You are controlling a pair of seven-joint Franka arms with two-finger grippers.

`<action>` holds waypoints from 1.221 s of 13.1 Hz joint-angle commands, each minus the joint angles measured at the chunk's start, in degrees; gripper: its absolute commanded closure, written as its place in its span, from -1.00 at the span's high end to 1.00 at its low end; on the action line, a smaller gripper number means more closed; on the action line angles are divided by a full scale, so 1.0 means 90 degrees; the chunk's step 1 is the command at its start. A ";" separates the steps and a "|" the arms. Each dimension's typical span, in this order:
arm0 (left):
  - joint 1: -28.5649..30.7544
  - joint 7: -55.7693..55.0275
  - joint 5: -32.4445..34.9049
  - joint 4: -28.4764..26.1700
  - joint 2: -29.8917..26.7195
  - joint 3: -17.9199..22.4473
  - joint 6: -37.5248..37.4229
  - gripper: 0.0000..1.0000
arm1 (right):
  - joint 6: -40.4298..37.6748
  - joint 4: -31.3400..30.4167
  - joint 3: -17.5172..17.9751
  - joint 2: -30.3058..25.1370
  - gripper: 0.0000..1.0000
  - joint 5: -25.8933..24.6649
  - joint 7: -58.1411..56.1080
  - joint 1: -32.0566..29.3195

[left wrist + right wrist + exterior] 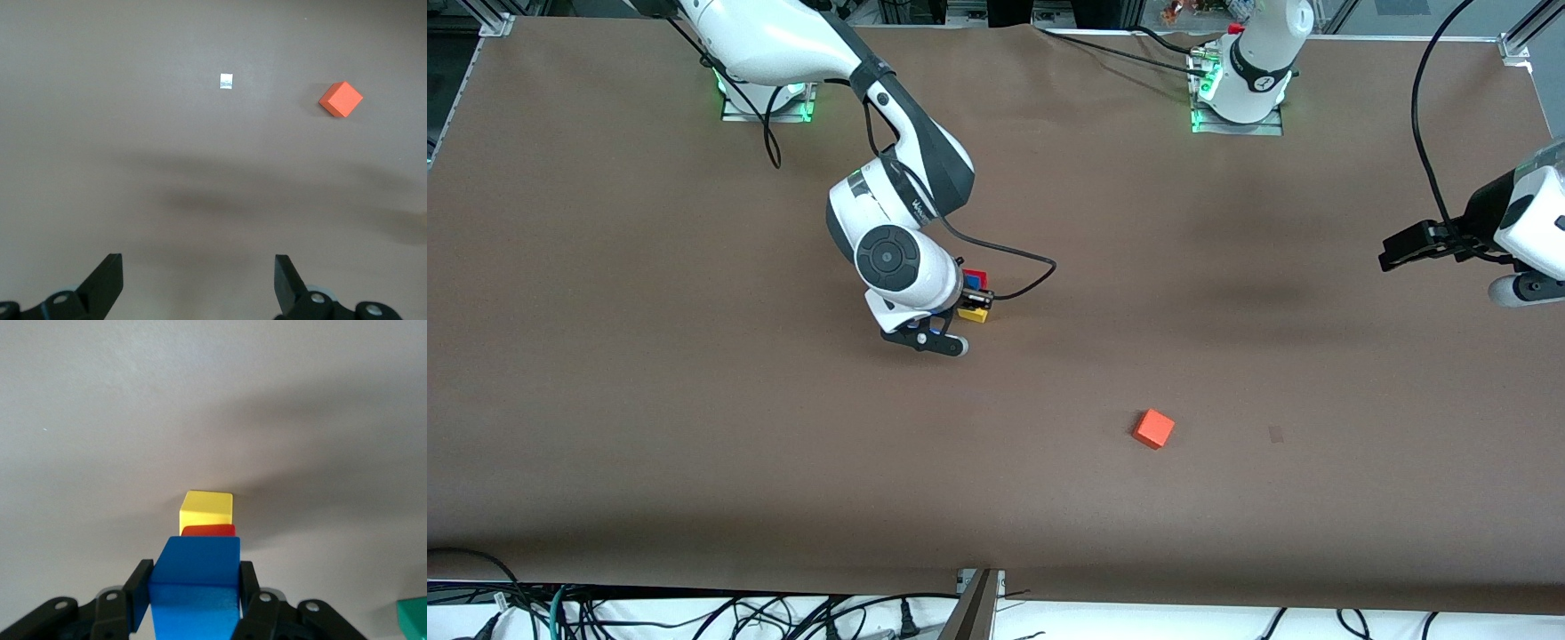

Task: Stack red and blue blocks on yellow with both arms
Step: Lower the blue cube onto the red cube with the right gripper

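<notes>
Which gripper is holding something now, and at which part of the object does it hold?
The right gripper holds the blue block by two opposite side faces, over the red block. The left gripper is open and holds nothing.

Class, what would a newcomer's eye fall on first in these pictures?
The right gripper, shut on the small blue cube, over the small red cube on the small yellow cube, mid-table. A lone orange-red cube lies nearer the front camera. The left gripper waits open at its table end.

even overhead light falls on my brown table (694,427), bright without glare. soft, blurred shadows of my arms lie near the orange-red cube (1154,428). close to my right wrist camera, the blue block (195,587) looks slightly soft.
</notes>
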 commanded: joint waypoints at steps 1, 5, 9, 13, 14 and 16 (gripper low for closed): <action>0.0049 0.0154 -0.0102 -0.0008 -0.0044 -0.0010 0.0049 1.00 | -0.0080 -0.0056 -0.0008 -0.0079 -0.61 0.0118 0.0197 0.0052; 0.0078 0.0338 -0.0121 0.0011 -0.0005 0.0010 0.0049 1.00 | -0.0022 -0.0153 0.0002 -0.0079 -0.61 0.0108 0.0197 0.0139; 0.0078 0.0417 -0.0121 0.0011 0.0005 0.0010 0.0049 1.00 | -0.0012 -0.0202 0.0002 -0.0079 -0.61 0.0108 0.0207 0.0217; 0.0078 0.0417 -0.0131 0.0012 0.0005 0.0010 0.0049 1.00 | 0.0017 -0.0261 0.0002 -0.0079 -0.58 0.0050 0.0187 0.0227; 0.0088 0.0417 -0.0131 0.0011 0.0005 0.0010 0.0059 1.00 | 0.0017 -0.0261 -0.0008 -0.0079 -0.38 0.0030 0.0178 0.0227; 0.0146 0.0417 -0.0141 0.0021 0.0005 0.0010 0.0059 1.00 | -0.0002 -0.0261 -0.0008 -0.0079 0.66 0.0020 0.0149 0.0218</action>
